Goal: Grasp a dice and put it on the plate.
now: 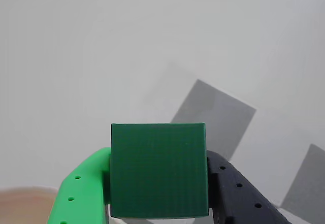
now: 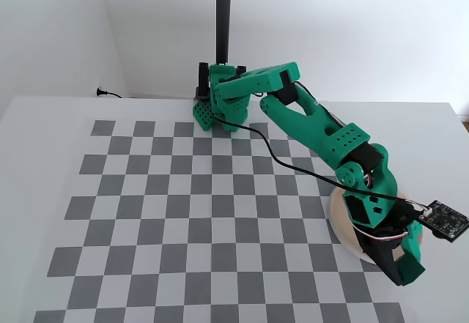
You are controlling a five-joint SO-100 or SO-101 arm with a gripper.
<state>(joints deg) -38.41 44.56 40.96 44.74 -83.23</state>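
In the wrist view the dice (image 1: 158, 170), a dark green cube, fills the lower middle of the frame. My gripper (image 1: 158, 159) is shut on it, with the bright green finger (image 1: 84, 188) on its left face and the black finger (image 1: 238, 188) on its right. A pale beige edge of the plate (image 1: 23, 203) shows at the bottom left corner. In the fixed view the gripper (image 2: 399, 263) hangs at the lower right over the near-right rim of the plate (image 2: 337, 217). The dice shows between the fingertips there.
A grey and white checkerboard mat (image 2: 183, 213) covers the table. The arm's base (image 2: 212, 107) and a black pole (image 2: 223, 15) stand at the back. A black cable (image 2: 282, 163) runs along the arm. The wrist camera board (image 2: 445, 219) sticks out to the right.
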